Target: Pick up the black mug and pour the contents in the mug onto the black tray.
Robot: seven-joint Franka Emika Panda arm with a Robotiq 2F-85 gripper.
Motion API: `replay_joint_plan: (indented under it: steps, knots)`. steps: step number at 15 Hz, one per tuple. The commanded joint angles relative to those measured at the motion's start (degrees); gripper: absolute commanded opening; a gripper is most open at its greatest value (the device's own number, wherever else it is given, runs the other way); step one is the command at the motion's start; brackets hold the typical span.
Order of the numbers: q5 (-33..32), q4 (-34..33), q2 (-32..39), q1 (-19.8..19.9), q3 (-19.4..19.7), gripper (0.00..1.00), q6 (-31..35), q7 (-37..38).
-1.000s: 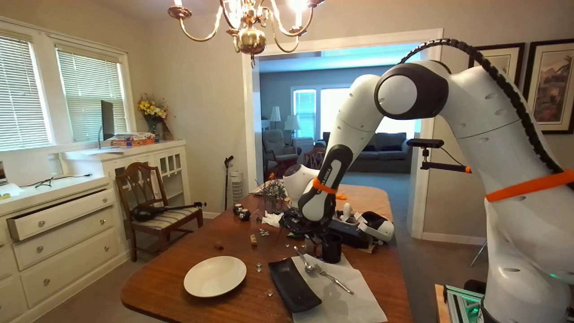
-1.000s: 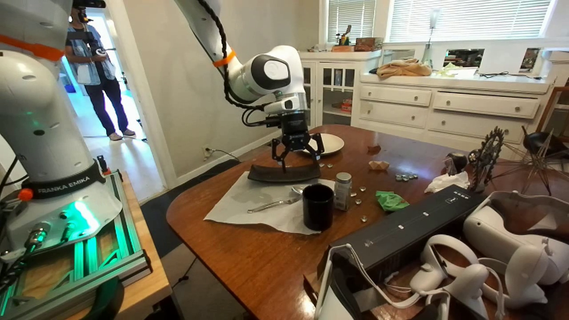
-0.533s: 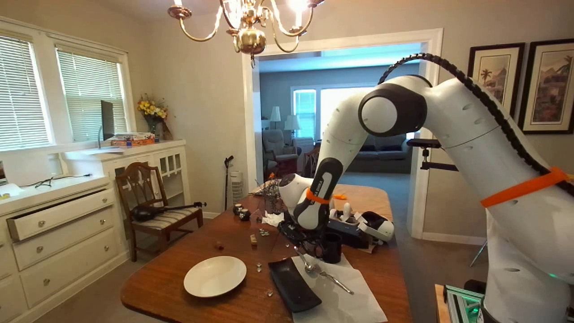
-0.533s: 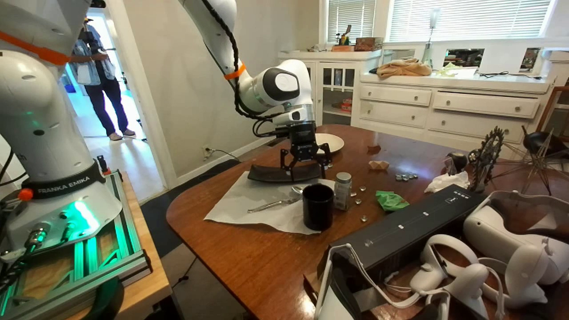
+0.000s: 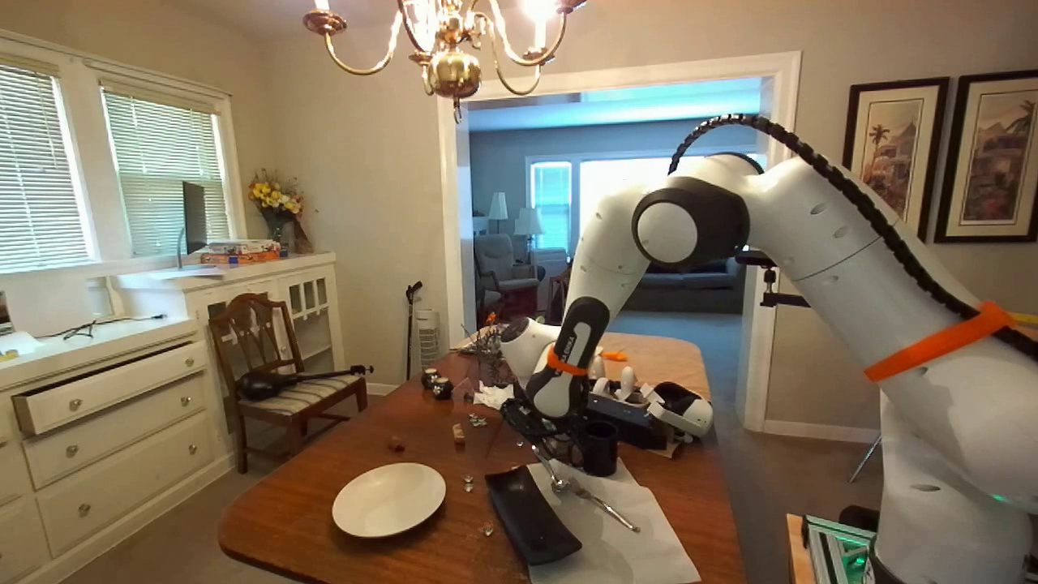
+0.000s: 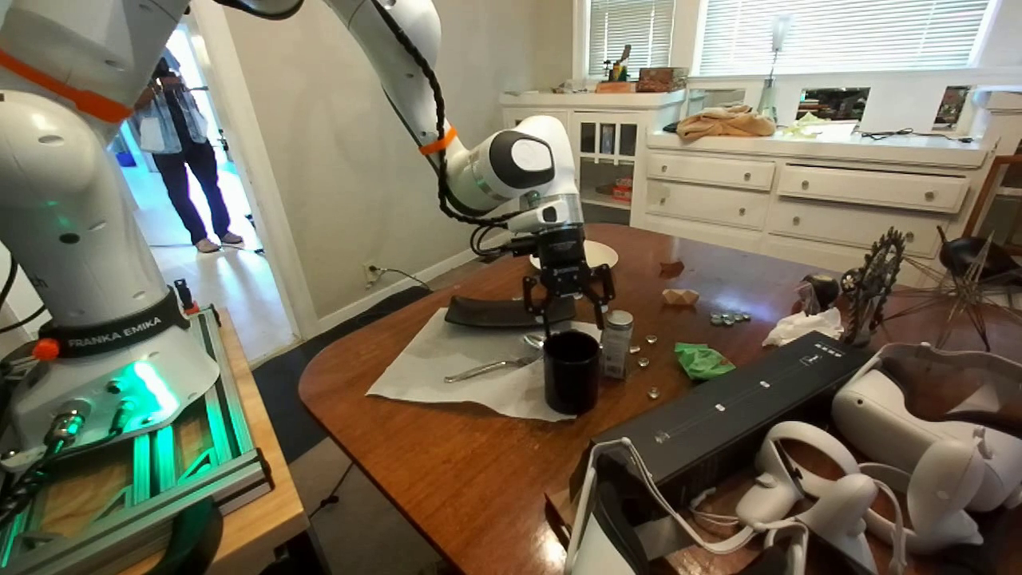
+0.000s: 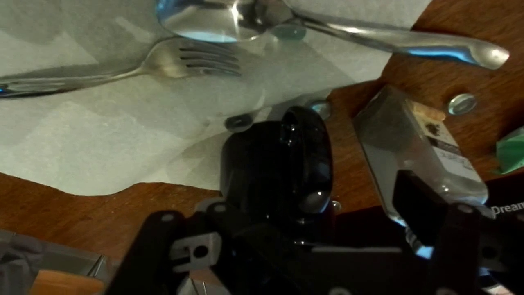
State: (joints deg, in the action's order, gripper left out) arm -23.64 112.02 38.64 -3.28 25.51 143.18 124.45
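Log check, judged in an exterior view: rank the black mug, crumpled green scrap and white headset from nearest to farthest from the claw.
1. Black mug: just below the claw in the picture.
2. Crumpled green scrap: to the mug's right, past the jar.
3. White headset: farther right in the picture, across the long black box.

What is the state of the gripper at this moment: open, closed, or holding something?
Gripper: open, holding nothing; the black mug stands upright, not gripped.
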Motion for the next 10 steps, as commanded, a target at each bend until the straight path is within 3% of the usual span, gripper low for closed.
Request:
replay_joint_plan:
  steps: [1,8,10]
  knots:
    - [-0.52,-0.18,-0.07,-0.49,1.25,0.60,-2.04,1.14]
    - [-1.94,1.77,-2.83,-1.22,2.66,0.05,-3.16,1.33]
    - [-2.64,2.33,-3.51,-1.63,2.86,0.02,-3.38,1.60]
